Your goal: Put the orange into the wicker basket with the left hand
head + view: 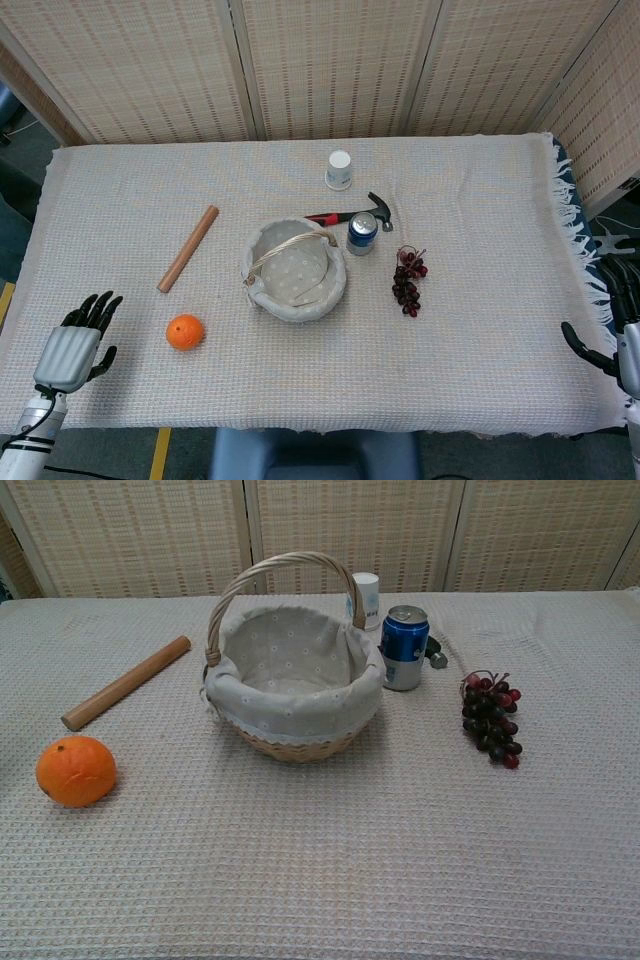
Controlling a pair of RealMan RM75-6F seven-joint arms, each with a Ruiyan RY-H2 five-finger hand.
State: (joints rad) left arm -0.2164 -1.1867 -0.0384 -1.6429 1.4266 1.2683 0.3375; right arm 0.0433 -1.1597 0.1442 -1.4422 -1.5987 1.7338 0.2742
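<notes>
The orange [185,331] [76,771] lies on the cloth at the front left of the table. A wicker basket [295,270] [296,676] with a pale dotted lining and an arched handle stands in the middle, nothing inside it. My left hand [75,348] hovers over the table's front left corner, left of the orange and apart from it, fingers spread and holding nothing. My right hand [618,335] is partly cut off at the right edge of the head view, off the table, fingers apart. The chest view shows neither hand.
A wooden rolling pin [188,248] lies behind the orange. Behind and right of the basket are a blue can [362,232], a hammer [352,213], a white cup [339,170] and a bunch of dark grapes [408,281].
</notes>
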